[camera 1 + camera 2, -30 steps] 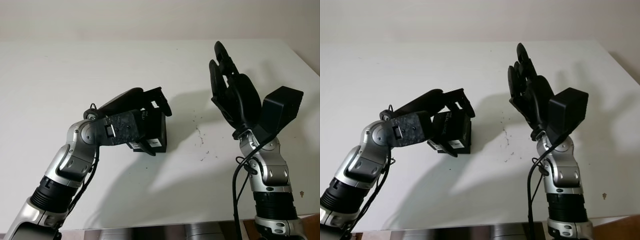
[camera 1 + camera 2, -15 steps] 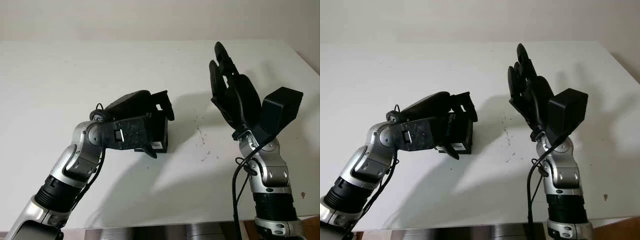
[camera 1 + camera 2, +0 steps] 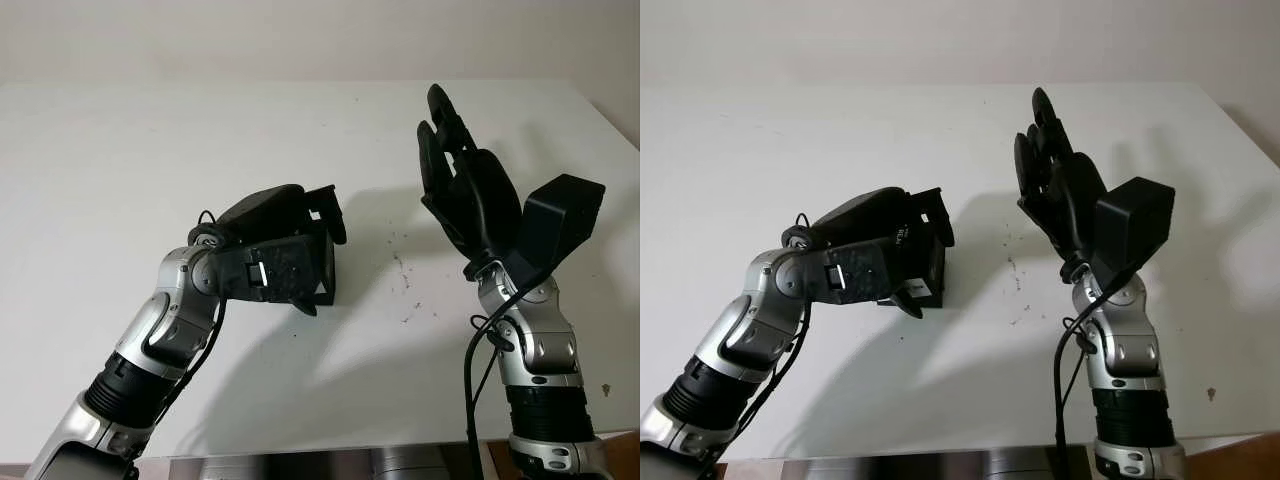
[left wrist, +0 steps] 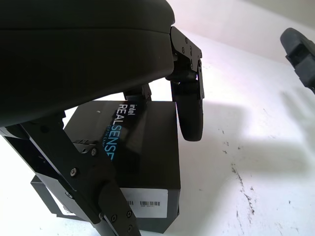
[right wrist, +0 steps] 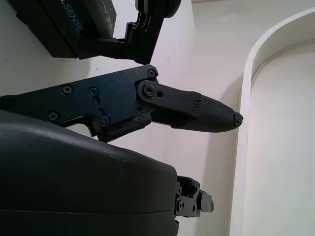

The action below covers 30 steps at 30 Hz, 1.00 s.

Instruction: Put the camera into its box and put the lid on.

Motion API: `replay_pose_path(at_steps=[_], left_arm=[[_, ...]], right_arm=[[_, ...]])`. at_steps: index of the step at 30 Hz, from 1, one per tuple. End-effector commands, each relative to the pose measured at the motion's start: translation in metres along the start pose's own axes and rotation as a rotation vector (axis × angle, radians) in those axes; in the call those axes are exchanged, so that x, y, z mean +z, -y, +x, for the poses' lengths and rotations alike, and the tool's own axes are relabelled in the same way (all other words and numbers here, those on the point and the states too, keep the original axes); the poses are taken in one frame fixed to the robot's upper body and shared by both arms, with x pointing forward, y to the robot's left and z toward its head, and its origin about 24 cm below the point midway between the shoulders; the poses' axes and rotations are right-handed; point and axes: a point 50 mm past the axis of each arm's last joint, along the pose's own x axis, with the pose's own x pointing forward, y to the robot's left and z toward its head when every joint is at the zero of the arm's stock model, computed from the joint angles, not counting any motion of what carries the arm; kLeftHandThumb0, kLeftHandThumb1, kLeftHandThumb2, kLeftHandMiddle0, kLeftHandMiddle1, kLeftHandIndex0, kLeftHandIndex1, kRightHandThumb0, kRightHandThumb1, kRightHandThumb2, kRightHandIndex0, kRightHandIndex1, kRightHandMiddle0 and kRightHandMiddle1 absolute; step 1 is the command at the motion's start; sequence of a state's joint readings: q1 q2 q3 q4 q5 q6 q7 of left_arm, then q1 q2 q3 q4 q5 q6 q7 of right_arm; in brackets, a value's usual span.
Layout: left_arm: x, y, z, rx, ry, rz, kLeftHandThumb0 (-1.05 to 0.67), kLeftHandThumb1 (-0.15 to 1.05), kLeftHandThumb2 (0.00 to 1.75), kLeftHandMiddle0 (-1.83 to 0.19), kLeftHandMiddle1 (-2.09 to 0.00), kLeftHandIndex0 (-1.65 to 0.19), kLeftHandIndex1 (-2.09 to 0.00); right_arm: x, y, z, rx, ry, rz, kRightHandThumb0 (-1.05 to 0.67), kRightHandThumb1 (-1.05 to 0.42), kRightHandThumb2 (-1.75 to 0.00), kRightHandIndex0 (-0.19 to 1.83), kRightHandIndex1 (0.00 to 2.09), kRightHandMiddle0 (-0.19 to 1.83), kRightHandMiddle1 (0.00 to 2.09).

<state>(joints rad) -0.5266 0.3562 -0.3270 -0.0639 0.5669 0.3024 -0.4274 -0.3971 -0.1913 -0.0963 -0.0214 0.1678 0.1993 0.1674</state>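
A black box [image 4: 142,157] with its lid on sits on the white table [image 3: 120,160]. The left hand [image 3: 285,250] is over the box, fingers [image 4: 189,105] curled around its sides, gripping it. The right hand [image 3: 465,195], to the right of the box, is raised, open and holding nothing.

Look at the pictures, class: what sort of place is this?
Probably a robot test bench: a bare white table, two robot arms, the left hand on a black box, the right hand raised open.
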Motion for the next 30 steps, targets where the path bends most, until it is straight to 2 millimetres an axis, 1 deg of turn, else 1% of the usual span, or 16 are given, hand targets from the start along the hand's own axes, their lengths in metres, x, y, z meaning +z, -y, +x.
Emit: replay_pose_path(at_steps=[1, 8, 10, 18, 24, 26, 28, 30], left_arm=[[0.005, 0.001, 0.0, 0.023, -0.001, -0.005, -0.12, 0.99, 0.06, -0.2, -1.66, -0.18, -1.55], [0.008, 0.005, 0.0, 0.019, -0.033, -0.024, -0.12, 0.99, 0.06, -0.18, -1.62, -0.17, -1.55], [0.009, 0.007, -0.001, 0.016, -0.029, -0.028, -0.11, 0.99, 0.05, -0.19, -1.57, -0.18, -1.54], [0.015, 0.012, -0.002, 0.003, -0.001, -0.041, -0.1, 0.98, 0.05, -0.25, -1.53, -0.21, -1.52], [0.022, 0.016, -0.004, 0.014, 0.047, -0.002, -0.13, 0.96, 0.05, -0.27, -1.46, -0.18, -1.42], [0.023, 0.017, -0.004, 0.017, 0.058, 0.001, -0.15, 0.97, 0.06, -0.26, -1.48, -0.16, -1.41], [0.025, 0.018, -0.004, 0.016, 0.069, -0.002, -0.16, 0.99, 0.06, -0.22, -1.59, -0.13, -1.38], [0.026, 0.019, -0.003, 0.01, 0.07, 0.004, -0.19, 0.99, 0.06, -0.18, -1.62, -0.1, -1.35]], right_arm=[[0.003, -0.001, 0.0, -0.004, 0.02, 0.007, -0.69, -1.05, -0.61, -0.12, 0.06, -0.08, 0.05], [0.002, -0.004, 0.0, 0.004, 0.021, 0.012, -0.69, -1.05, -0.59, -0.12, 0.06, -0.09, 0.05], [0.002, -0.004, 0.0, 0.008, 0.022, 0.01, -0.69, -1.05, -0.6, -0.12, 0.05, -0.09, 0.05], [0.0, -0.006, 0.001, 0.008, 0.025, 0.017, -0.7, -1.05, -0.57, -0.11, 0.06, -0.07, 0.05], [-0.001, -0.008, 0.0, -0.001, 0.015, 0.032, -0.71, -1.05, -0.57, -0.11, 0.06, -0.07, 0.05], [-0.001, -0.008, 0.0, -0.001, 0.013, 0.036, -0.7, -1.05, -0.58, -0.12, 0.05, -0.08, 0.05], [-0.002, -0.008, 0.0, -0.003, 0.012, 0.04, -0.69, -1.05, -0.59, -0.12, 0.05, -0.08, 0.05], [-0.002, -0.008, 0.0, -0.003, 0.013, 0.039, -0.69, -1.05, -0.59, -0.12, 0.05, -0.08, 0.05]])
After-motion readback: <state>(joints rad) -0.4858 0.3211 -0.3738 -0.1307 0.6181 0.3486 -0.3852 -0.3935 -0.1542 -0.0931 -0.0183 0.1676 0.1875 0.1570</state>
